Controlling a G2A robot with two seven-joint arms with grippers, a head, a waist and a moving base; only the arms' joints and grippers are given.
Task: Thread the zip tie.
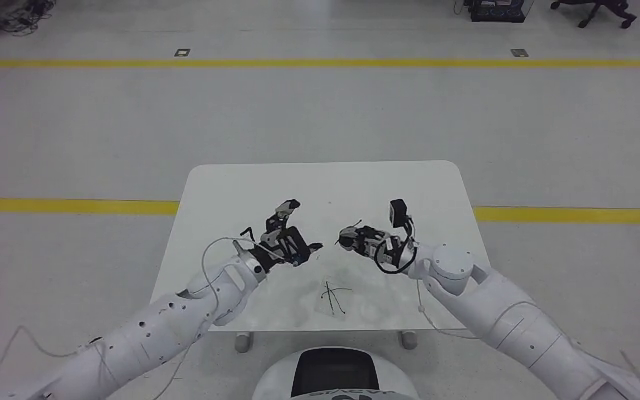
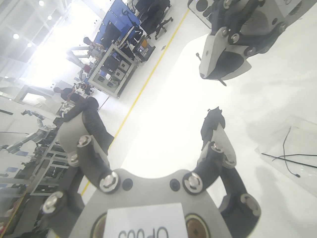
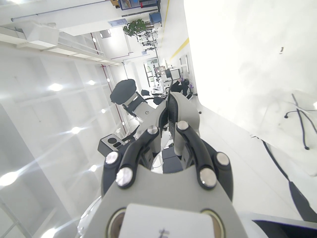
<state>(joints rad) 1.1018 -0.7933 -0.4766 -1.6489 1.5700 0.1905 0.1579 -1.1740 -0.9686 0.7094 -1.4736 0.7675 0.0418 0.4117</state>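
On clear plastic [image 2: 307, 138] lie loose black zip ties [image 2: 289, 159].

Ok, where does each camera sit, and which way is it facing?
Top view: overhead on the robot, looking down on the white rectangular table; left arm and right arm show.
Left wrist view: on the left wrist, facing past the open left tool at the right tool.
Right wrist view: on the right wrist, facing along its tool, shut on a thin black plastic zip tie.
Shared: both wrist views catch the loose black zip ties on the table.
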